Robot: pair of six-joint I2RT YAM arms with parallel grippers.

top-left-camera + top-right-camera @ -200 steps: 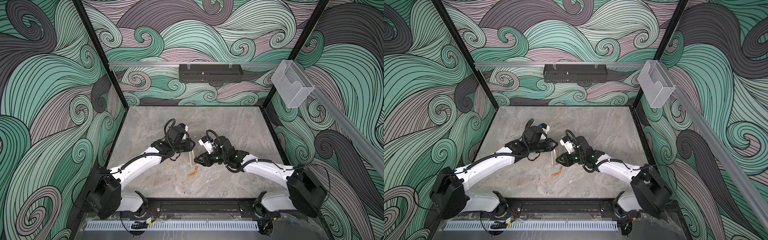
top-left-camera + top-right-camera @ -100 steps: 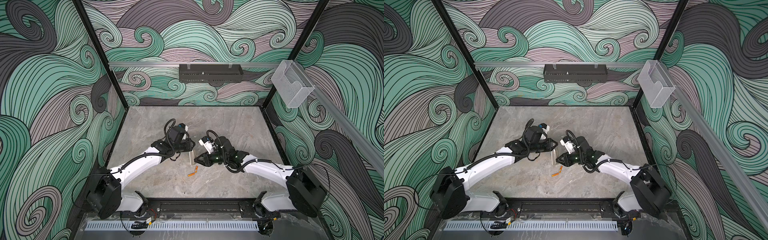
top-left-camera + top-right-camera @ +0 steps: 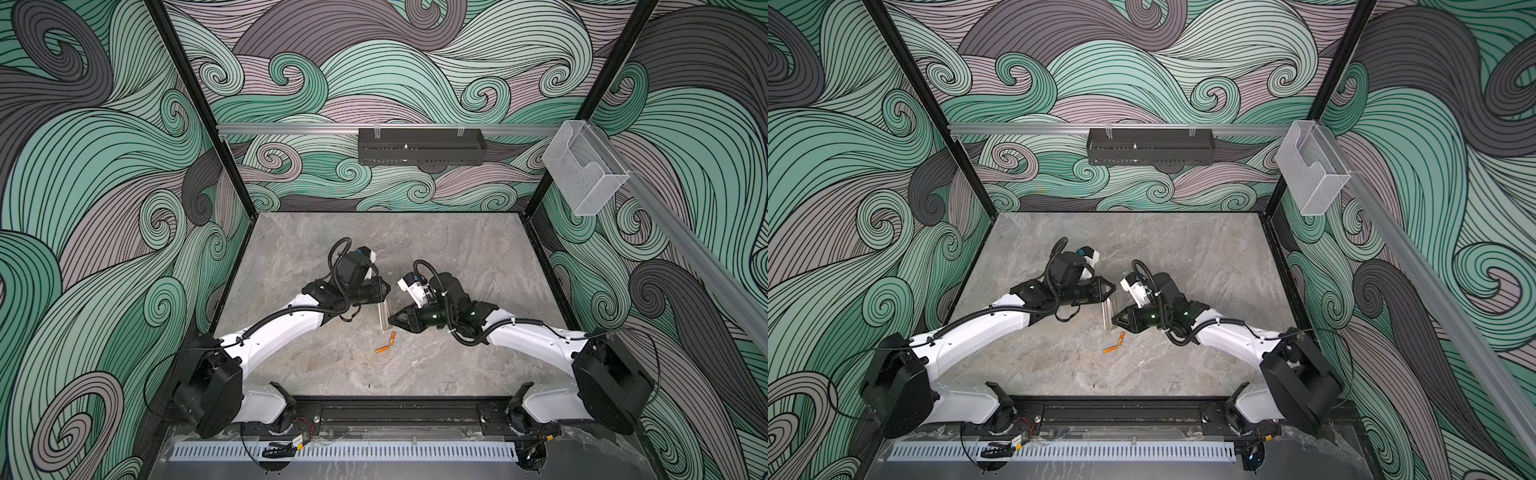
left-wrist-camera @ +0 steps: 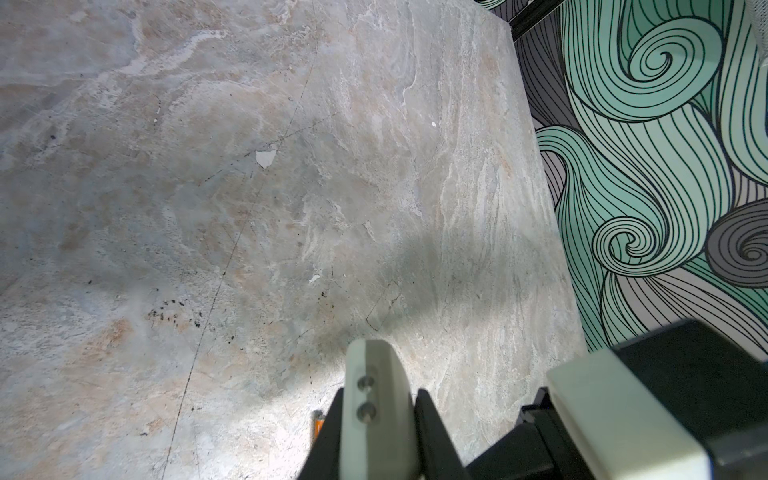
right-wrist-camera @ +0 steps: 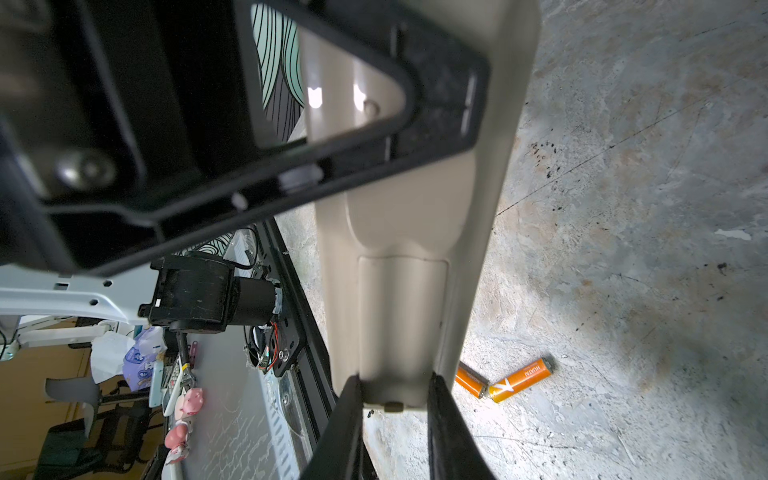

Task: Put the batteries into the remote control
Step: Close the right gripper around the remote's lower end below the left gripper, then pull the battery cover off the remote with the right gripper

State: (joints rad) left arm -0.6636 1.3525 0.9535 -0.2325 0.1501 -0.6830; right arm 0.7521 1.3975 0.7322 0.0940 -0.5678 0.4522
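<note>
The remote control (image 3: 385, 315) is held off the table between the two arms, pale back up. In the right wrist view its back (image 5: 403, 291) shows a closed battery cover. My left gripper (image 3: 386, 293) is shut on the far end, which shows between its jaws (image 4: 379, 395). My right gripper (image 5: 394, 378) is shut on the near end, one black finger on each side. It also shows in a top view (image 3: 1115, 322). Two orange batteries (image 5: 519, 380) (image 5: 469, 378) lie on the table just beside the remote's near end, touching tip to tip. Both batteries (image 3: 387, 344) show in both top views.
The grey stone table (image 3: 436, 257) runs back to the patterned walls. A black rail (image 3: 395, 411) lines the front edge between the arm bases. A black tray (image 3: 422, 146) and a clear holder (image 3: 582, 174) hang on the walls above.
</note>
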